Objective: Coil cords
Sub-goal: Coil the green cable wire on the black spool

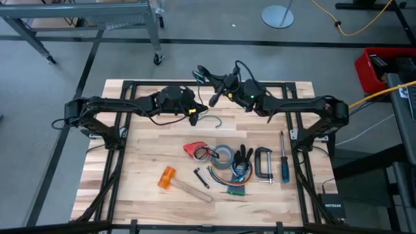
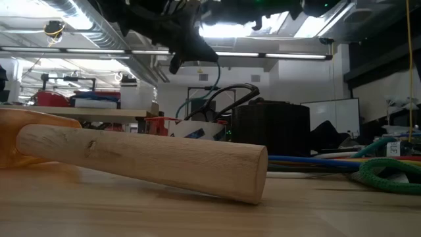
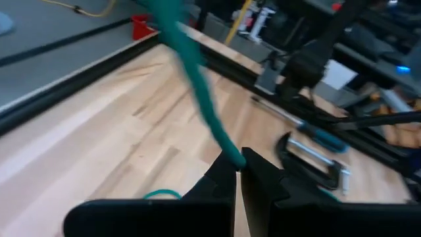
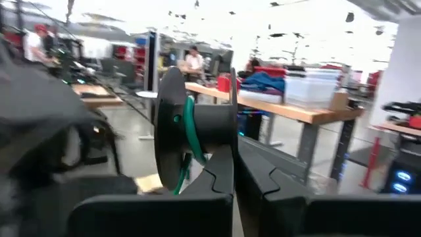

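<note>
Left gripper [image 3: 238, 172] above tape roll [image 1: 224, 156], clenched on green cord [image 3: 197, 85]. Right gripper [image 4: 235, 172] beyond roll, fingers clenched beside black spool [image 4: 172, 128].

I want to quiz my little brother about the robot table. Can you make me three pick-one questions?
1. Where is the hammer?
A. lying on the wooden table
B. on the floor
C. up in a gripper

2. What colour is the handle of the screwdriver?
A. yellow
B. white
C. blue

3. What is the left gripper doing?
A. standing wide open, holding nothing
B. pinched shut on the green cord
C. pinched shut on the hammer

Answers:
1. A, because the high view shows it flat on the boards with no gripper near it.
2. C, because the high view shows a blue handle by the table's right edge.
3. B, because the left wrist view shows the fingers closed with the cord running out between them.
</note>
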Motion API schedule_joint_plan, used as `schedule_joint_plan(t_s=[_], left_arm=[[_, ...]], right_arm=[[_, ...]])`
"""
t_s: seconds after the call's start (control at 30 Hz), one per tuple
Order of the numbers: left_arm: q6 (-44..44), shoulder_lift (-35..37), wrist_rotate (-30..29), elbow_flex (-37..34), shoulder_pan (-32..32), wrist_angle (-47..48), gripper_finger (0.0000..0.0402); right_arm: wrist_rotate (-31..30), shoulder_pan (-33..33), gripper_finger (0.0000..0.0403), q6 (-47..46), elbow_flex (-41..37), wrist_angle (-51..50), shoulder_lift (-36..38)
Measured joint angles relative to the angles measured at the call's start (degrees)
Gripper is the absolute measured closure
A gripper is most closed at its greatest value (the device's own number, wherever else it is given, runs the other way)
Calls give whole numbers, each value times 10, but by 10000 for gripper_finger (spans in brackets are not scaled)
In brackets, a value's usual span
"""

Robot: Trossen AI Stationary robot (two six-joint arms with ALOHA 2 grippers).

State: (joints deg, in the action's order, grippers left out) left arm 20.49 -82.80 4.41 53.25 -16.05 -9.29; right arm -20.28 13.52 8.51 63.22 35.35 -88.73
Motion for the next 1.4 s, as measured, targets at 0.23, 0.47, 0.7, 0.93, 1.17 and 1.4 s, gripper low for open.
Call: schedule_joint_plan(t_s=[0.23,0.47,0.7,0.93,1.17,1.4], left_arm=[[19,-1,35,0,0,1,401],[32,-1,45,0,-9,35,401],[43,-3,44,0,-22,40,401],[17,-4,41,0,-25,65,401],[-18,-3,41,0,-24,63,401],[-18,-2,44,-1,-26,87,401]], right_arm=[[-29,0,402,25,0,-20,-30],[-28,-1,402,36,1,-123,-32],[17,-1,402,7,0,-148,-33],[69,-4,402,-17,0,-83,-32],[102,-3,402,-63,0,-57,-31],[82,-4,402,-84,2,-143,-28]])
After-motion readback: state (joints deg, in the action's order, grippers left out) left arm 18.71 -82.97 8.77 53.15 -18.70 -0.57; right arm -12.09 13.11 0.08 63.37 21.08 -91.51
